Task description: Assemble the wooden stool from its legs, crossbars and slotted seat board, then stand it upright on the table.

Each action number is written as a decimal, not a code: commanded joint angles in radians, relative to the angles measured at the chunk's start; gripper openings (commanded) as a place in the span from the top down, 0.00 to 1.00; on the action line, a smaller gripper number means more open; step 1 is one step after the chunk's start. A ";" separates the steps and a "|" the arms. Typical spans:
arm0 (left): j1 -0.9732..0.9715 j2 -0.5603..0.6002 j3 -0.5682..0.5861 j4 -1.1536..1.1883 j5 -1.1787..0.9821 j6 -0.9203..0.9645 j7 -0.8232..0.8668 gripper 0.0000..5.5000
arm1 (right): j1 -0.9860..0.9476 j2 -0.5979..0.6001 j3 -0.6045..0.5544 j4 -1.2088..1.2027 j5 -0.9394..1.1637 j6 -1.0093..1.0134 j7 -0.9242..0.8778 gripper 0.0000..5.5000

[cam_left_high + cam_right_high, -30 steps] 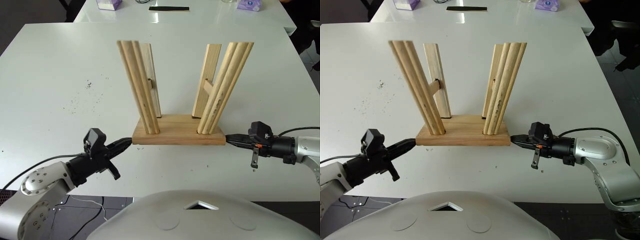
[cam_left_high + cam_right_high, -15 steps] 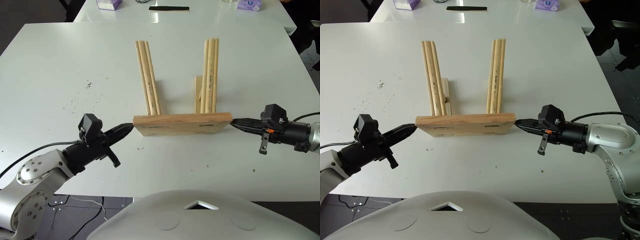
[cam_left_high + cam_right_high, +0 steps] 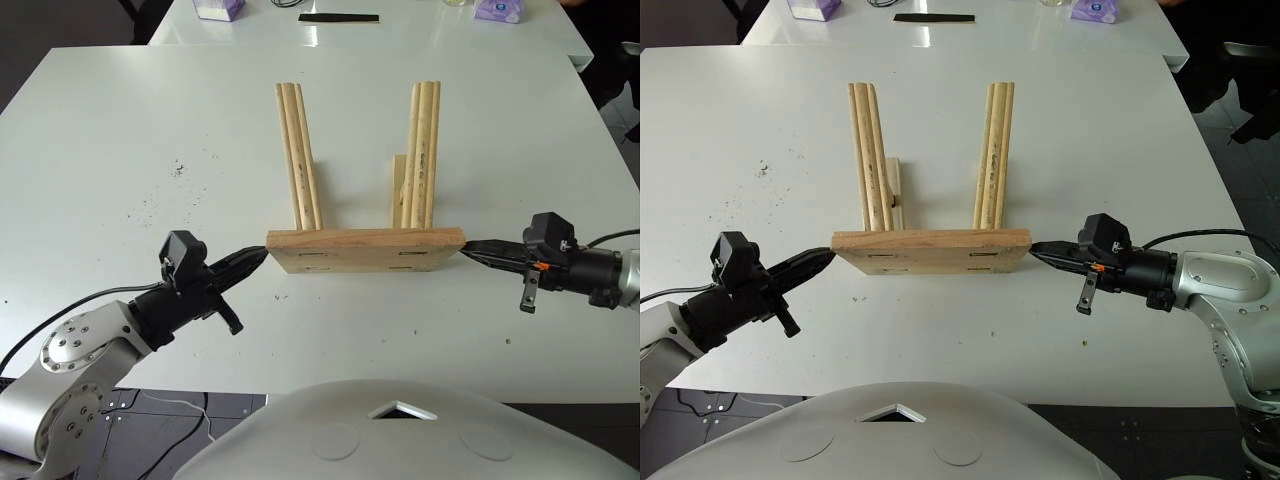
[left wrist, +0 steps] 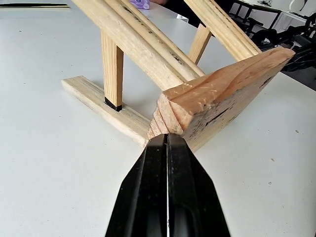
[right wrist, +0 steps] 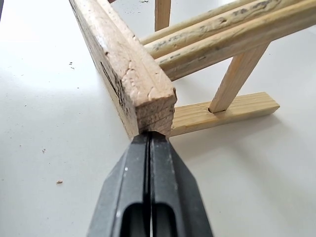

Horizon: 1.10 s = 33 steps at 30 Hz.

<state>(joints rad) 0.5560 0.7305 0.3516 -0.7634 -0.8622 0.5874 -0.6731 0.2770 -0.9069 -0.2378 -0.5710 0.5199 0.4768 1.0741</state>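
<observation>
**A:** So where do we stand with the stool (image 3: 360,200)? It looks put together to us, but it's on its side on the desk (image 3: 100,150).

**B:** Yep. The seat board (image 3: 365,250) is up on its long edge near us, and the legs (image 3: 300,155) point away from us across the desk. In the left wrist view a flat slat (image 4: 106,106) under the round legs lies right on the desk.

**A:** And the grippers?

**B:** There's one at each end. The left gripper (image 3: 258,256) has its fingers pressed together, holding nothing, with the tip touching the board's left end high up. The right gripper (image 3: 468,247) does the same at the right end. Neither one grips the wood, so we're squeezing the board between two closed tips.

**A:** So what does the next move hang on?

**B:** The board's long axis runs straight from one tip to the other, left to right. We reckon that line is our hinge: the seat has to roll about it so the leg ends swing down and the seat ends up on top. Both arms sit about equally close, so neither leads. The tips only touch small spots on the end grain, so a slip seems quite possible to us.
</observation>
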 commanded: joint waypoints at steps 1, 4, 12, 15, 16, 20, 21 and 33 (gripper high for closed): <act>0.015 0.083 0.018 0.105 0.108 -0.060 -0.135 0.92 | 0.001 -0.052 0.045 0.117 -0.083 -0.104 0.079 1.00; 0.034 0.145 -0.030 0.208 0.246 -0.138 -0.233 0.83 | -0.025 -0.072 0.095 0.229 -0.154 -0.191 0.125 1.00; -0.232 0.088 -0.298 0.469 0.500 -0.367 -0.313 0.60 | -0.260 0.029 0.311 0.488 -0.285 -0.343 0.167 0.77; -0.305 0.079 -0.348 0.546 0.557 -0.449 -0.344 0.51 | -0.325 0.043 0.353 0.534 -0.288 -0.358 0.208 0.69; -0.322 0.082 -0.368 0.572 0.579 -0.480 -0.361 0.48 | -0.338 0.046 0.368 0.552 -0.297 -0.369 0.221 0.66; -0.372 0.084 -0.413 0.664 0.628 -0.566 -0.407 0.39 | -0.352 0.053 0.410 0.574 -0.306 -0.379 0.252 0.55; -0.376 0.087 -0.420 0.674 0.630 -0.578 -0.423 0.39 | -0.354 0.054 0.415 0.574 -0.304 -0.375 0.257 0.53; -0.480 0.039 -0.479 0.763 0.649 -0.655 -0.484 0.39 | -0.434 0.110 0.484 0.609 -0.317 -0.364 0.282 0.53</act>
<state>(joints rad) 0.1014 0.7736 -0.1174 -0.0109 -0.2145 -0.0589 -1.1441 -0.1346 -0.8011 0.2329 0.0282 0.2153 0.1071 1.3454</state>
